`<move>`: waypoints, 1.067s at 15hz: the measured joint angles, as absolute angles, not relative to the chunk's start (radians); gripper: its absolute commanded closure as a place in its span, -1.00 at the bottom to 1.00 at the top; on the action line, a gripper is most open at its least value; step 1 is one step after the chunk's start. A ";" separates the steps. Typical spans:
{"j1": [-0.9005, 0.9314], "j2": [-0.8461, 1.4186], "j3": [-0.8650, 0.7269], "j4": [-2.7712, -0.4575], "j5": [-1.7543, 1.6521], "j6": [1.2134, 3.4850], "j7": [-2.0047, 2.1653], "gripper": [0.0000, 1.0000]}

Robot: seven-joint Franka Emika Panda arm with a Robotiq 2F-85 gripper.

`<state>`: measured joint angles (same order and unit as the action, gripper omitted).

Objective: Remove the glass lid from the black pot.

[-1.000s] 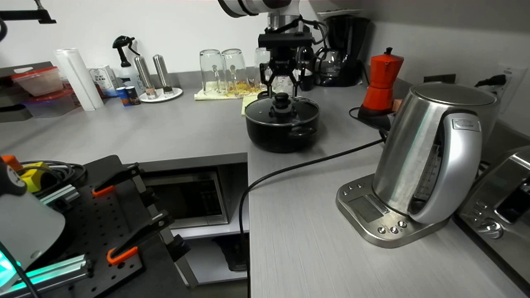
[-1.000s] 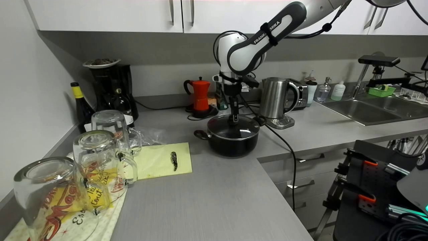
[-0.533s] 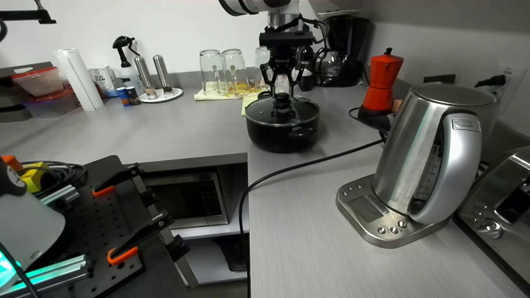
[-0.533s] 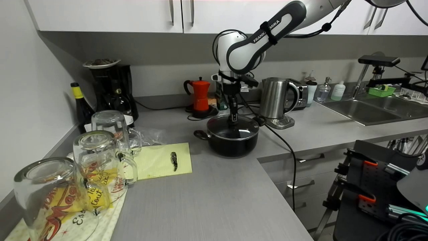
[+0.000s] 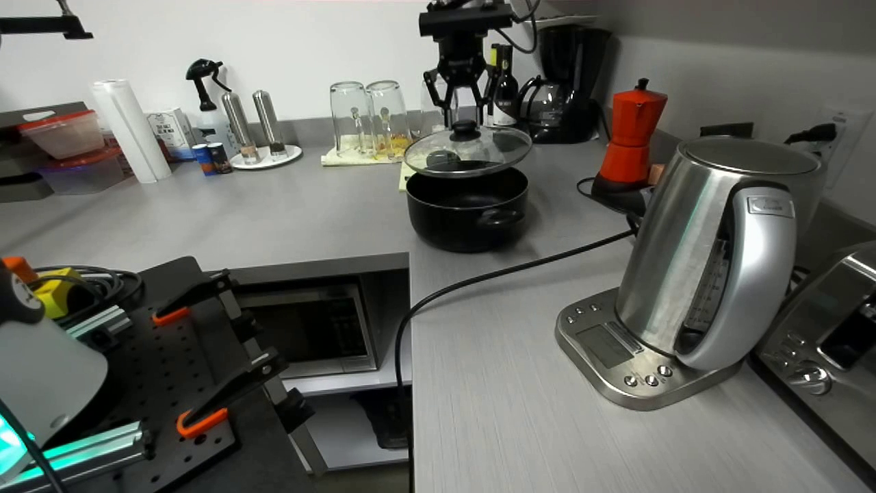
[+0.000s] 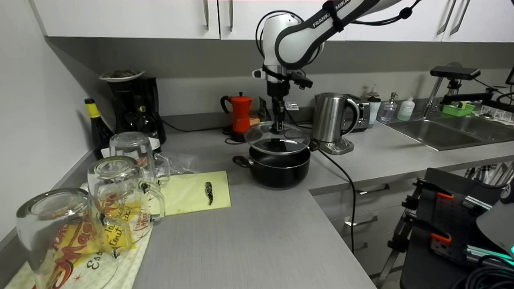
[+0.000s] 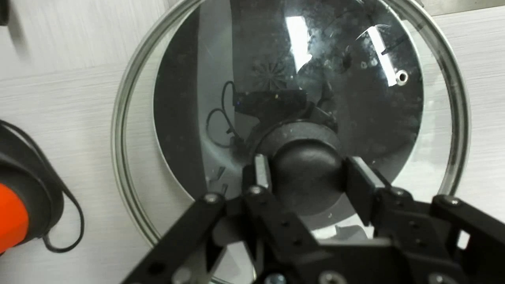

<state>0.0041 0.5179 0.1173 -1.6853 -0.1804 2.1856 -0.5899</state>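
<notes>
Clear of the black pot (image 5: 452, 222) hangs the glass lid (image 5: 496, 147), a see-through disc with a metal rim, tilted a little. My gripper (image 7: 309, 171) is shut on its black knob (image 7: 307, 173), one pad on each side. The gap between lid and pot shows in both exterior views, and the pot's dark inside is partly visible under the glass. The pot stands upright on the counter, one side handle (image 6: 242, 161) facing the mugs. Through the lid in the wrist view, the pot's opening (image 7: 177, 118) appears roughly below it.
A steel kettle (image 5: 718, 260) on its base and a red moka pot (image 5: 633, 130) stand to one side. Upturned glass mugs (image 6: 116, 188) and a yellow cloth (image 6: 188, 192) lie on another. A black cord (image 5: 520, 263) crosses the counter near the pot.
The jaws came together on the knob. Since then the arm has risen, and the lid has lifted from the pot with it. The pot has stayed in place.
</notes>
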 measured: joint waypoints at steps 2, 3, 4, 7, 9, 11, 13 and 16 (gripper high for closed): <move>0.017 0.449 0.123 -1.728 -0.185 2.184 -0.590 0.50; 0.024 0.417 0.130 -1.752 -0.185 2.184 -0.590 0.50; 0.031 0.386 0.138 -1.778 -0.185 2.184 -0.591 0.50; 0.058 0.308 0.164 -1.852 -0.186 2.186 -0.597 0.50; 0.079 0.264 0.180 -1.898 -0.193 2.187 -0.607 0.50; 0.099 0.232 0.189 -1.941 -0.207 2.187 -0.619 0.50; 0.116 0.213 0.193 -1.985 -0.237 2.188 -0.637 0.50; 0.131 0.204 0.197 -2.072 -0.290 2.198 -0.688 0.50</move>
<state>0.1311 0.2039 0.1968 -2.0720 -0.2904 2.1983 -0.6882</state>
